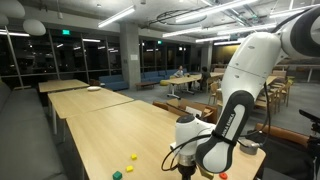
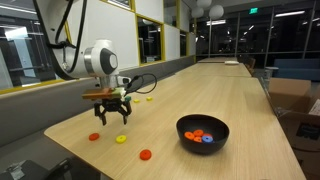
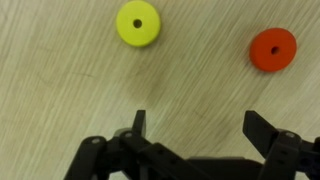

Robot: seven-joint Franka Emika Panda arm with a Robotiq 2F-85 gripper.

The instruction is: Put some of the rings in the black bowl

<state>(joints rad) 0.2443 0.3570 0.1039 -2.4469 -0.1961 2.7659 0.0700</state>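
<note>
The black bowl (image 2: pixel 203 148) holds orange and blue rings (image 2: pixel 199 135).

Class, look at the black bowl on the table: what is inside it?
Inside the black bowl lie several rings, orange and blue, bunched together. Its near wall hides part of the floor, so an exact count cannot be given.

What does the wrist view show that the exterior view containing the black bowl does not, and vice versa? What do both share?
Only the wrist view: each ring's centre hole, and bare table between the jaws of the open gripper. Only the exterior view: the black bowl holding orange and blue rings, and an orange ring near the table edge. Both: the yellow ring and the red ring on the table, and the gripper.
</note>
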